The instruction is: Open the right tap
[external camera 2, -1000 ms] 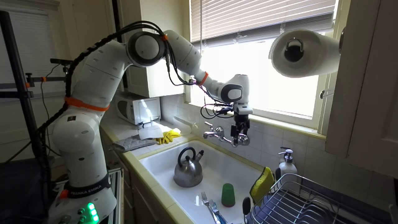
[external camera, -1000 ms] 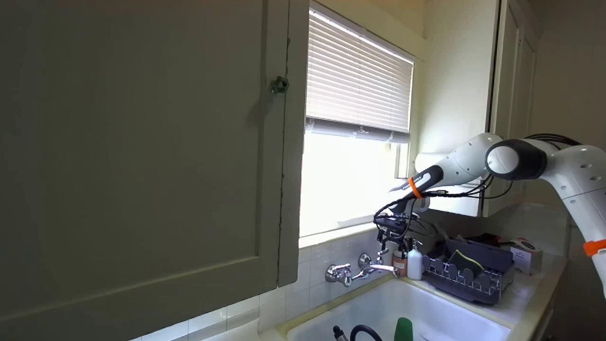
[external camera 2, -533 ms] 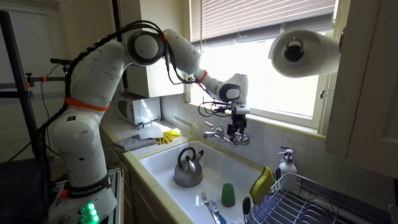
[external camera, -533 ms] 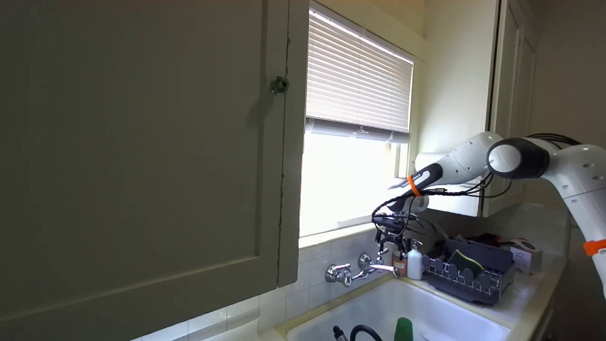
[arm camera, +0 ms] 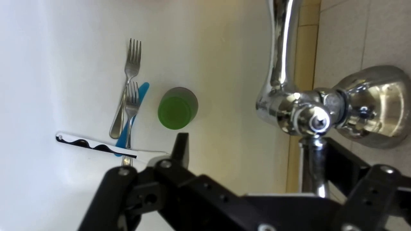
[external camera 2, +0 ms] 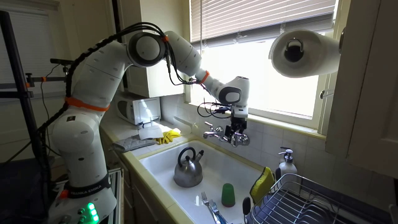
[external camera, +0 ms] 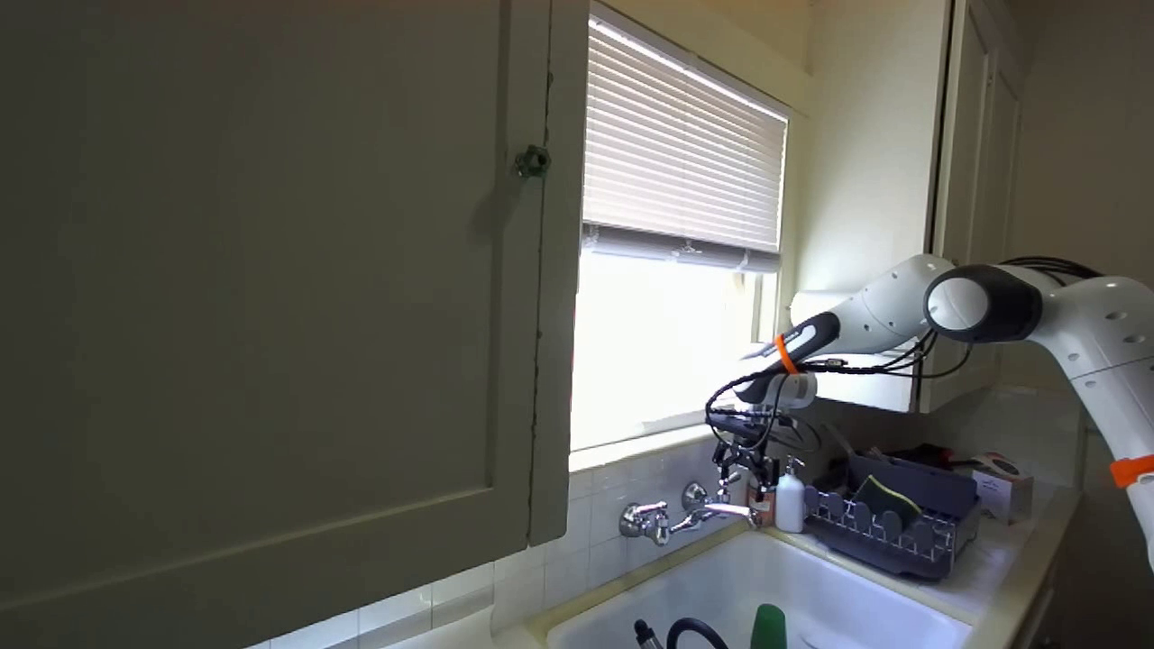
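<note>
The right tap [arm camera: 310,166] is a small chrome lever in the wrist view, running down from a round hub with a screw. It also shows in both exterior views [external camera: 727,487] [external camera 2: 233,142], partly behind my gripper in one of them. My gripper [arm camera: 258,154] is open, pointing down over the right end of the faucet [external camera 2: 235,133] [external camera: 742,482]. The lever lies between the fingers, close beside the wall-side finger; I cannot tell whether they touch. The other finger is well apart, over the sink. The chrome spout [external camera 2: 213,134] and left handle [external camera 2: 209,124] are further left.
The tiled wall [arm camera: 340,38] is close behind the faucet. The sink [external camera 2: 214,165] holds a kettle [external camera 2: 188,172], a green cup [external camera 2: 228,194] and forks [arm camera: 132,64]. Soap bottles [external camera 2: 287,168], a sponge [external camera 2: 262,185] and a dish rack [external camera 2: 298,199] stand at the right.
My gripper has shifted slightly left in both exterior views and its fingers show at a slightly different angle. The faucet and the things in the sink have not visibly moved.
</note>
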{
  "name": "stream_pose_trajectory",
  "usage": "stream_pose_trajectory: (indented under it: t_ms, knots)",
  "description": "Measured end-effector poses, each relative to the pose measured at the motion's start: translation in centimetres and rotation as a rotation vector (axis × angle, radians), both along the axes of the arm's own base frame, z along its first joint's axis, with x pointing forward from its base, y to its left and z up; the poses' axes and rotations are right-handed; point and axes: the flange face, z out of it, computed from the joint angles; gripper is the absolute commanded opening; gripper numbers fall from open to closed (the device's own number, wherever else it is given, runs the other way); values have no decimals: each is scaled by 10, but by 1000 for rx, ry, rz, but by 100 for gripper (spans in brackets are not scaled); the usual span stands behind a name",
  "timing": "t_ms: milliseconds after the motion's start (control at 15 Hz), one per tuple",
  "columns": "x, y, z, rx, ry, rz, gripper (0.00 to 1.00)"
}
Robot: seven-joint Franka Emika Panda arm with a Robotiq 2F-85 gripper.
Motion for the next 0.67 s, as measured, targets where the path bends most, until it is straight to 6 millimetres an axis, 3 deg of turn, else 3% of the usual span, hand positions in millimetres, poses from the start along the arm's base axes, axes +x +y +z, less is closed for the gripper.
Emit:
stream_pose_trajectory:
  t_ms: [667]
  knots:
    - [3, -2, 1, -20, 7, -110, 100]
